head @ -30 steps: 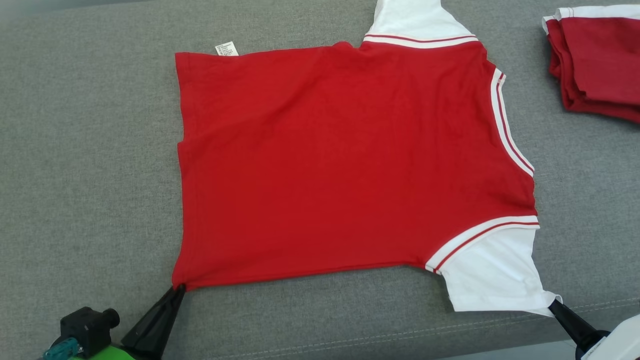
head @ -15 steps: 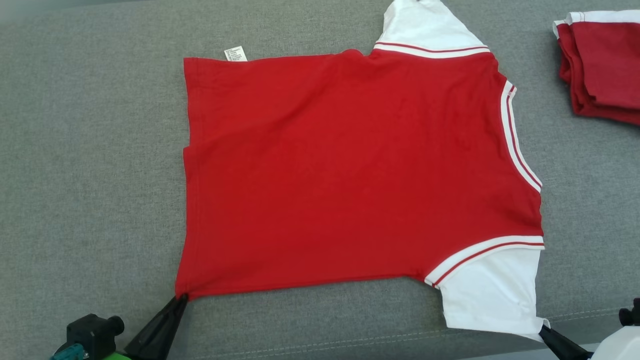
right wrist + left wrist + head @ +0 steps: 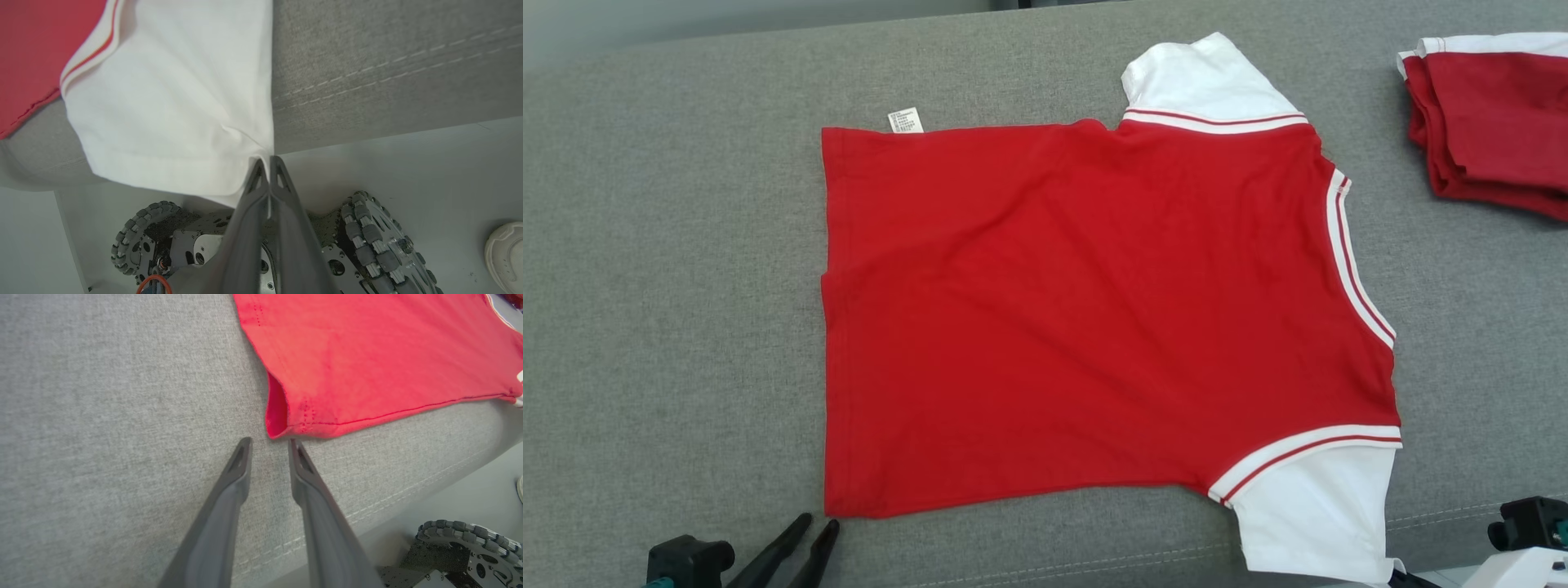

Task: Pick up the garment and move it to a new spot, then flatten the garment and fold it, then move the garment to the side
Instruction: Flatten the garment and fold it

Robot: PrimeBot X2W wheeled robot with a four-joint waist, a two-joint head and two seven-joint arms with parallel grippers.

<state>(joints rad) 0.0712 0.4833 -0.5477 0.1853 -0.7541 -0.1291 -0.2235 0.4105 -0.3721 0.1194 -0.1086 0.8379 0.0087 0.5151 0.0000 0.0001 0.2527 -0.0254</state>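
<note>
Left fingers [image 3: 297,461] spread, just off garment [image 3: 1094,310] at its 7 o'clock corner; right fingers [image 3: 261,179] pinch white sleeve [image 3: 171,102] at 5 o'clock. I judge flattening nearly done; next, regrasp for folding.

We saw the left fingers [image 3: 229,498] as two long, dark grey blades that tapered to slim tips, each with a narrow hollow slot just behind the tip. The right fingers [image 3: 249,228] had the same dark grey finish, with small triangular cut-outs near their ends. By the left arm we noted a black, boxy camera block [image 3: 686,559] with a rounded knob at one side. On the right arm a similar black block [image 3: 1531,523] topped a smooth white forearm shell [image 3: 1523,572]. Lower down we made out wheels [image 3: 367,241] ringed with ribbed grey rollers, a speckled black chassis [image 3: 184,228] with silver plates and round holes, and an orange cable loop [image 3: 149,281]
</note>
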